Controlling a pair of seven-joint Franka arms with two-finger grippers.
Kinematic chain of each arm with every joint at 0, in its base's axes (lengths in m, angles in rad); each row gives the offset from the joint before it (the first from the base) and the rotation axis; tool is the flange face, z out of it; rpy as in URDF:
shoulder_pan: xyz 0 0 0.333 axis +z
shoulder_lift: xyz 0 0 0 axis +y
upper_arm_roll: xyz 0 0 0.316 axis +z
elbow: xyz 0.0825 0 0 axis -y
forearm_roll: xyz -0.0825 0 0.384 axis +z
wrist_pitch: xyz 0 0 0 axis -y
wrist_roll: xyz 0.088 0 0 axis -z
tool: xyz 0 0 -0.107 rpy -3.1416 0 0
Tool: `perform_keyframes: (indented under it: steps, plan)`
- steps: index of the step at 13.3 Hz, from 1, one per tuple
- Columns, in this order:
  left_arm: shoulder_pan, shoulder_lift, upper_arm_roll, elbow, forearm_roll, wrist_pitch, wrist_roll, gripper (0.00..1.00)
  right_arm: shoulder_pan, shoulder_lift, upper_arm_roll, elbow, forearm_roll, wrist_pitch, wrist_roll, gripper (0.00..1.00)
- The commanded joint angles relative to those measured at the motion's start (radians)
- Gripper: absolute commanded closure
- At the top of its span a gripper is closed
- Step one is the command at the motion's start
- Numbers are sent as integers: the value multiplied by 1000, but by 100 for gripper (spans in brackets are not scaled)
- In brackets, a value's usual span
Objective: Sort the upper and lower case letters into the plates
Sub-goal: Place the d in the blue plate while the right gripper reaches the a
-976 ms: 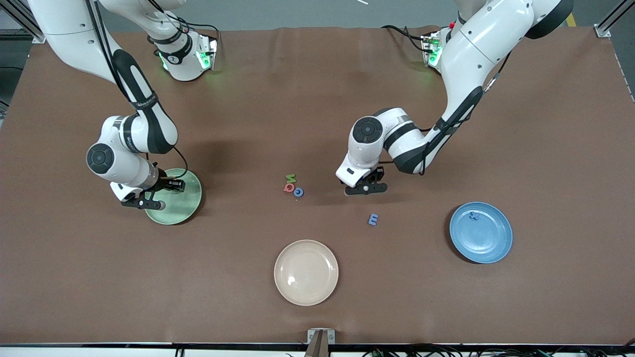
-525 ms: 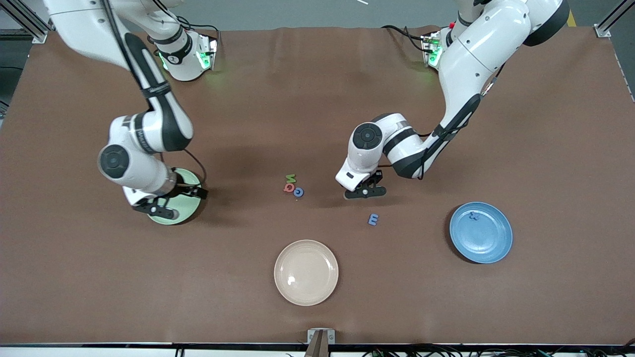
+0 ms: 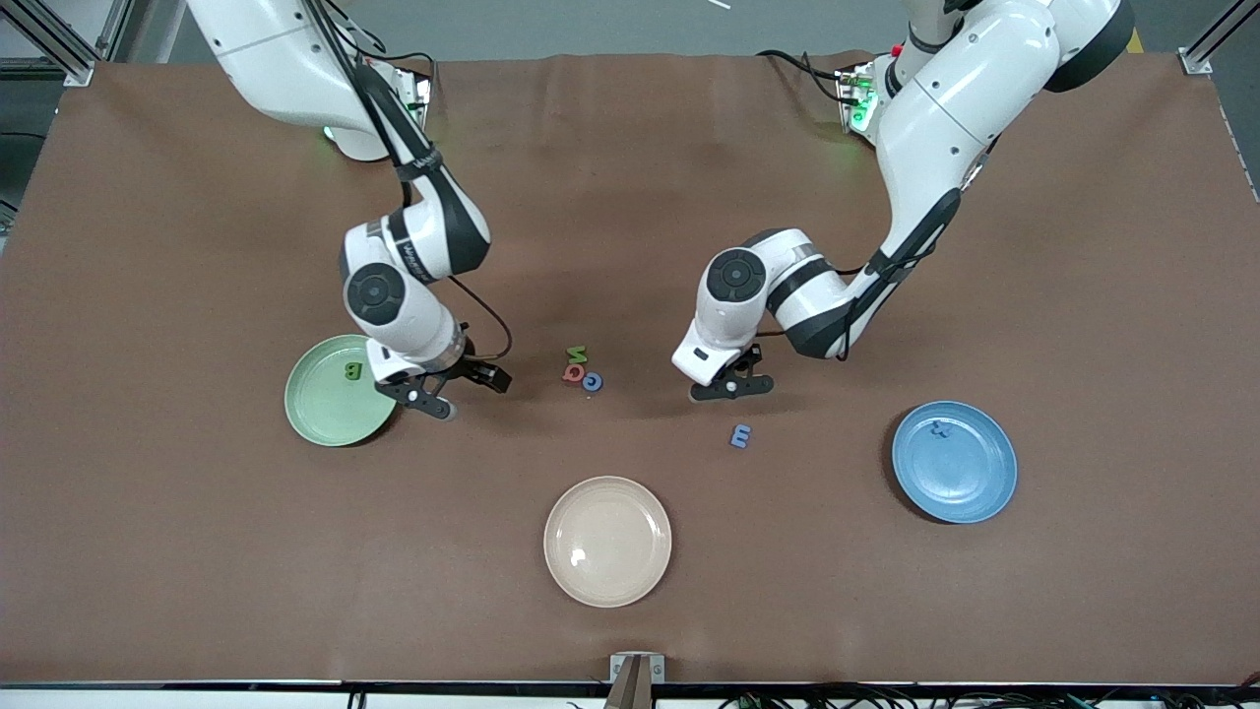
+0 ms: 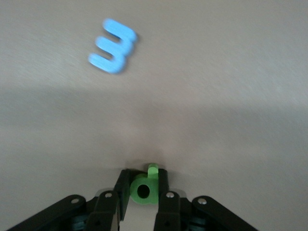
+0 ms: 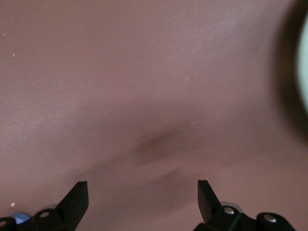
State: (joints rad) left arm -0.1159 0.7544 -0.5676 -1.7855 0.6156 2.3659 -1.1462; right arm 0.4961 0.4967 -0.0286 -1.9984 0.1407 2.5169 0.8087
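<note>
Green letter piece [image 4: 144, 189] sits pinched between the closed fingers of the left gripper [image 3: 729, 386], down at the brown table [image 3: 1083, 295] near a blue letter [image 3: 740, 435]. Beside the pale green plate [image 3: 315, 418], which holds a green letter [image 3: 350, 370], the right gripper [image 3: 455, 392] hovers with fingers spread and empty.

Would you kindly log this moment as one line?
left gripper: shut on green letter | right gripper: open, beside green plate | B in green plate
</note>
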Motion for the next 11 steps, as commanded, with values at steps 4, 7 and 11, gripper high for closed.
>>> perform_keyframes:
  steps: [4, 7, 11]
  plan:
    - [165, -112, -38, -3, -10, -91, 8, 100, 114, 148, -14, 142, -4, 19, 236, 0]
    - [319, -135, -116, -5, -10, -120, 69, 100, 151, 148, -17, 142, -4, 19, 294, 0]
    - [525, -155, -169, -2, -11, -214, 362, 100, 193, 149, -20, 142, -13, 17, 351, 0]
